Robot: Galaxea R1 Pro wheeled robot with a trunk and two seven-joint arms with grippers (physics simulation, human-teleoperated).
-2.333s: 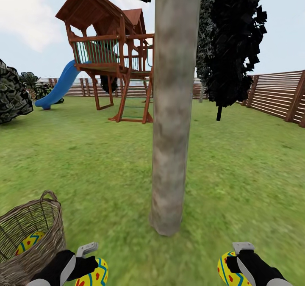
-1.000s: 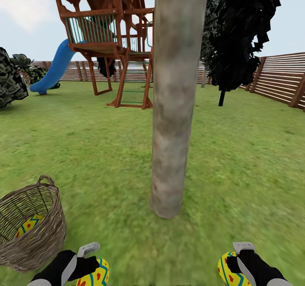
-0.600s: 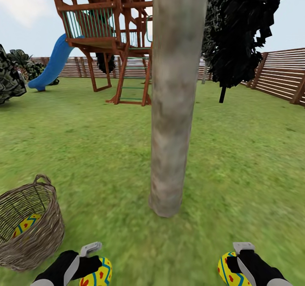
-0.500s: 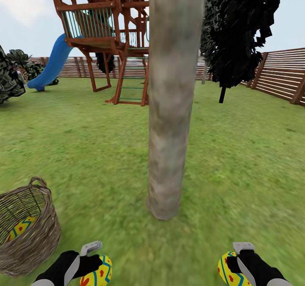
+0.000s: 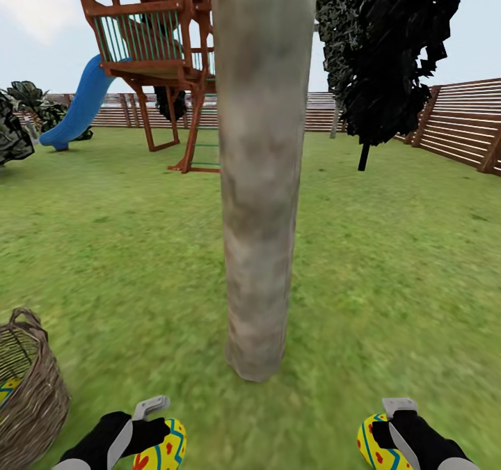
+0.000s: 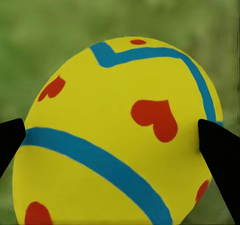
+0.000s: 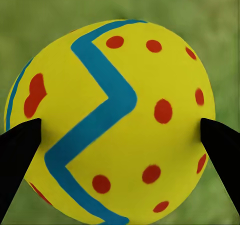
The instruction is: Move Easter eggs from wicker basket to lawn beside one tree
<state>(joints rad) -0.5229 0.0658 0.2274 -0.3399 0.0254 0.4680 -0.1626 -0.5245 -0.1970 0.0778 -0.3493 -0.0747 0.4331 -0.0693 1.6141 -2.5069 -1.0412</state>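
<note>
The pale grey-brown trunk of the tree (image 5: 256,177) rises from the lawn (image 5: 390,261) straight ahead, its foot close in front of me. My left gripper (image 5: 154,429) is shut on a yellow Easter egg (image 5: 161,448) with blue bands and red marks, low at the left. The left wrist view has that egg (image 6: 120,135) between two black fingers (image 6: 222,152). My right gripper (image 5: 387,428) is shut on a second egg (image 5: 374,443), which the right wrist view shows (image 7: 115,120) over blurred grass. The wicker basket (image 5: 31,400) stands at the left edge, with a sliver of a third egg (image 5: 6,389) inside.
A wooden playset (image 5: 149,59) with a blue slide (image 5: 80,111) stands far back left. A nearly black-leaved tree (image 5: 390,59) is back right, and a slatted wooden fence (image 5: 459,136) rings the garden. Dark shrubs (image 5: 14,132) sit at the far left. Open grass lies right of the trunk.
The whole view has shifted: trunk, basket and playset have slid left in the picture, and the basket is now cut by the left edge. Both grippers still hold their eggs.
</note>
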